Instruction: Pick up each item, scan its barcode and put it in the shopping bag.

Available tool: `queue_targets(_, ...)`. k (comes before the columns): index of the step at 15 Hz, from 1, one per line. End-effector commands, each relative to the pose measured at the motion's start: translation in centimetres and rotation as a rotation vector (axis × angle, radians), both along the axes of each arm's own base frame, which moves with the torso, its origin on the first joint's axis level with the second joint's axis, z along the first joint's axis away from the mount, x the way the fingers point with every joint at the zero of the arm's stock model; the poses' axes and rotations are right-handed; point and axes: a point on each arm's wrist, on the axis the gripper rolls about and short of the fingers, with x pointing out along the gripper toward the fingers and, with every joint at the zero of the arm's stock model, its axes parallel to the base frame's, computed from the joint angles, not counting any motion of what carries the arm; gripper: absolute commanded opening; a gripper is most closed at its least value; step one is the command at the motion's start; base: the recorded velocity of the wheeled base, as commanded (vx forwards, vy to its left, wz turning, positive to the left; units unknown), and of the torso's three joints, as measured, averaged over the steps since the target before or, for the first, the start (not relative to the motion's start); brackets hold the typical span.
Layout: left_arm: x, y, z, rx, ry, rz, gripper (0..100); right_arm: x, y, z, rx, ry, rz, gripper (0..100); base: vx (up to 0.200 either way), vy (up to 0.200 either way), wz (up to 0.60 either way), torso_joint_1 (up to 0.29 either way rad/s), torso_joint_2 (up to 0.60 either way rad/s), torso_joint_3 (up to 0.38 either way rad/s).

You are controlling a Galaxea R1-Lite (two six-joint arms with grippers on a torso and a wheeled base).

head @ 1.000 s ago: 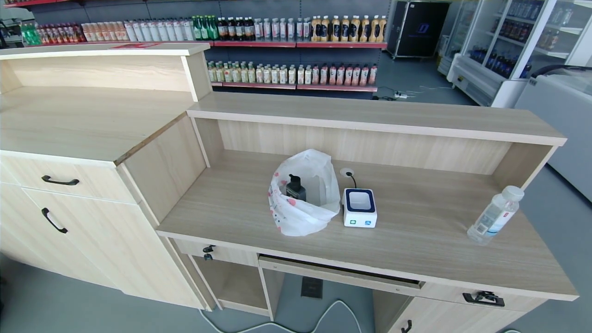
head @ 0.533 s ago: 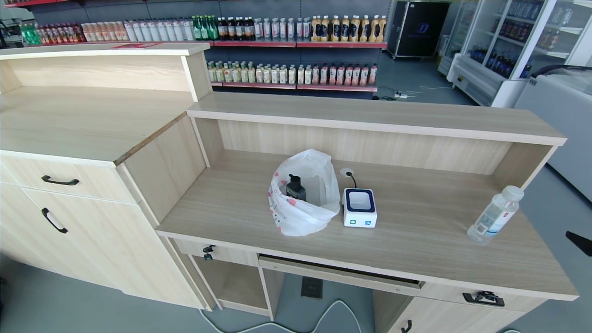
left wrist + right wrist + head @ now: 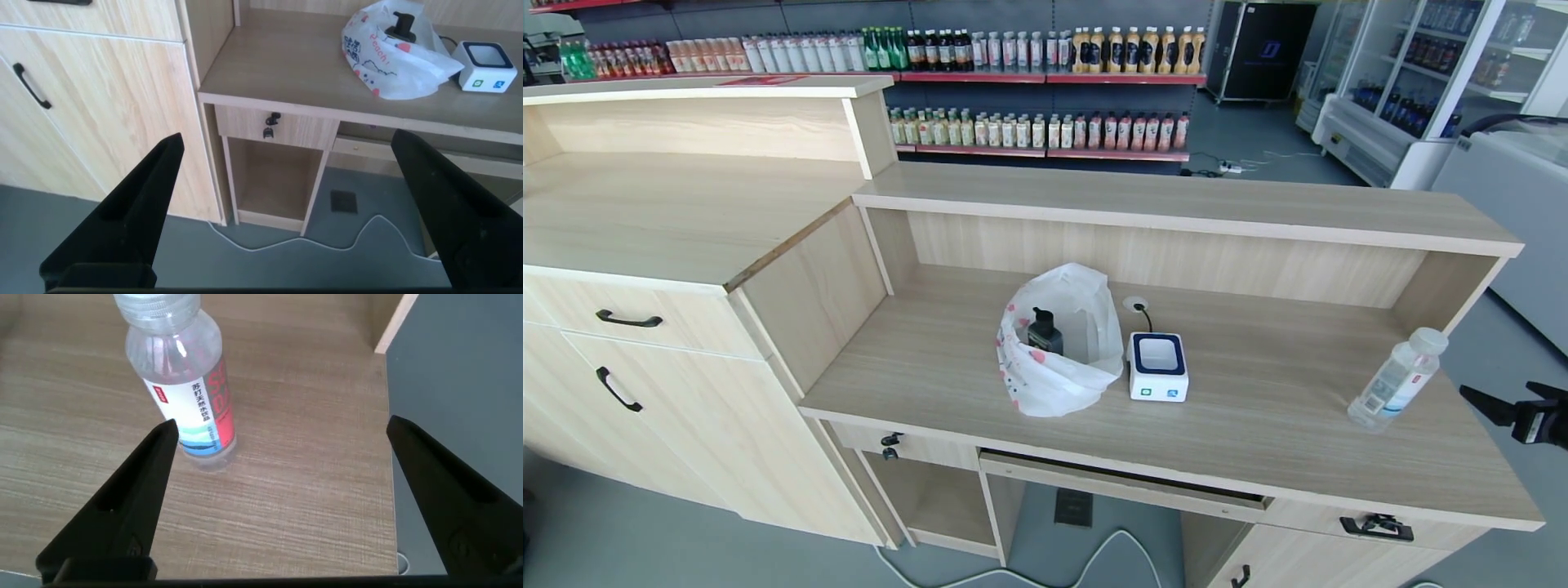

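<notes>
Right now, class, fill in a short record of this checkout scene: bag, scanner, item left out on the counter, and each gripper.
Bag: shopping bag on the counter, open, dark bottle inside
Device: scanner beside the bag, on its right
Item out: water bottle standing near the counter's right end
Right arm: right gripper open, water bottle ahead, not touching
Left arm: left gripper open, high before the counter, empty

Bottle (image 3: 1396, 380) stood near right bench (image 3: 1258, 441) end, well apart from scanner (image 3: 1157, 366); bare wood left between. Bag (image 3: 1058, 343) mouth opened upward, scanner just beside. Rear headroom limited by top ledge (image 3: 1176, 208) (side panel (image 3: 1445, 290) close behind bottle). Right gripper (image 3: 282, 429) jaws spread wider than bottle.
</notes>
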Motion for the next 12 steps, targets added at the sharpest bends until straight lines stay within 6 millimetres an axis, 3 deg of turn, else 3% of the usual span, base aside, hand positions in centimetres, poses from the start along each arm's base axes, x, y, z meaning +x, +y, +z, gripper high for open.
queue_targets(1, 0.0, 0.0, 0.0, 0.000, 0.000, 0.000, 100, 0.9, 0.5, -0.7, -0.003, 0.001, 0.021, 100, 0.000, 0.000, 0.00, 0.000, 0.00, 0.000)
queue_targets(12, 0.0, 0.0, 0.0, 0.000, 0.000, 0.000, 100, 4.7, 2.1, -2.4, -0.086, -0.011, 0.129, 100, 0.000, 0.000, 0.00, 0.000, 0.00, 0.000)
